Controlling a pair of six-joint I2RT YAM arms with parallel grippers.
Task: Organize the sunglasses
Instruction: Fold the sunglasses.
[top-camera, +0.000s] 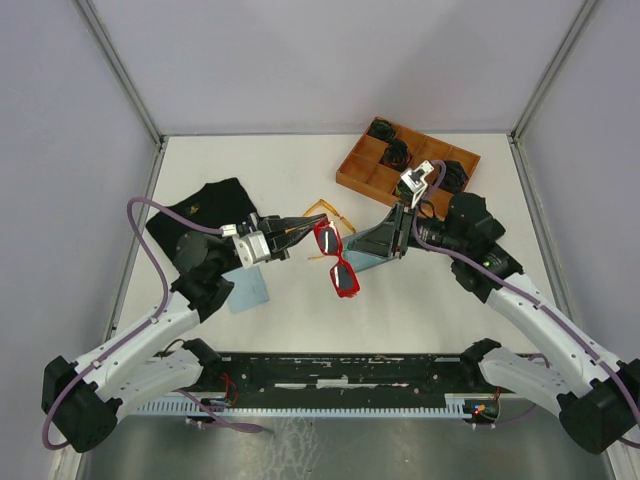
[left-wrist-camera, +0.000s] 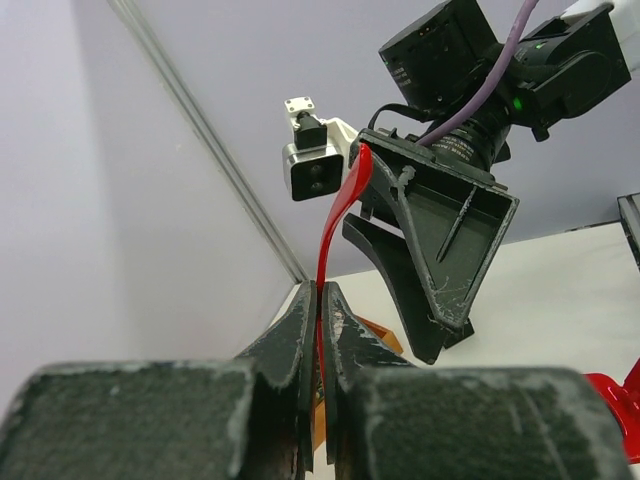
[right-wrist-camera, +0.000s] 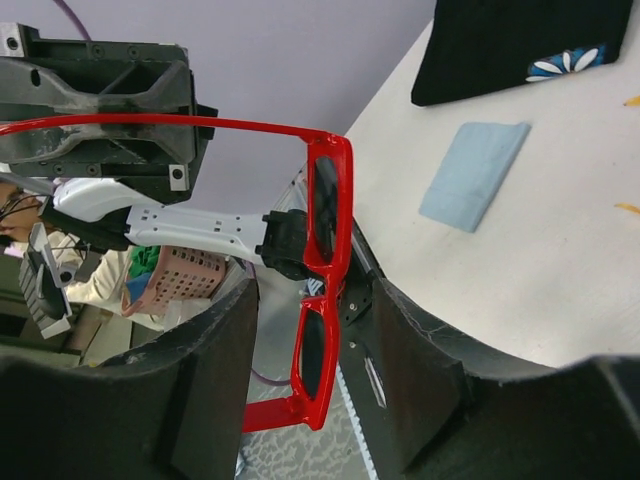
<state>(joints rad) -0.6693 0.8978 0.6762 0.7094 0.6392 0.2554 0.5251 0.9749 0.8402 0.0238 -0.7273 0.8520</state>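
Along the near edge of the white worktop (top-camera: 300, 160) we see a black rail (top-camera: 350, 368) carrying both arm bases, with speckled grey floor below it. Just beyond the rail, left of centre, a light blue cloth (top-camera: 248, 288) lies flat on the surface.

Over the middle of the worktop the red sunglasses (top-camera: 337, 258) hang in the air, dark lenses one above the other in the overhead view. The left claw (left-wrist-camera: 319, 300) is clenched on one thin red temple, its fingers pressed together with the plastic pinched between them. The right claw (right-wrist-camera: 310, 300) faces it from the right side with its jaws apart. In its own wrist view the red front stands in the gap between the two fingers, with space on both sides. We cannot tell whether either finger touches the frame.

Just behind the red pair, the orange-yellow sunglasses (top-camera: 335, 213) lie on the worktop. Toward the left edge a piece of black fabric (top-camera: 210, 205) with a small flower print is spread out, partly under the left arm.

Near the far right corner sits a wooden tray (top-camera: 352, 172) with compartments, several holding dark objects we cannot make out.

Pale lilac walls (top-camera: 330, 60) close in the far side and both flanks, joined by metal posts (top-camera: 120, 70) at the far corners.
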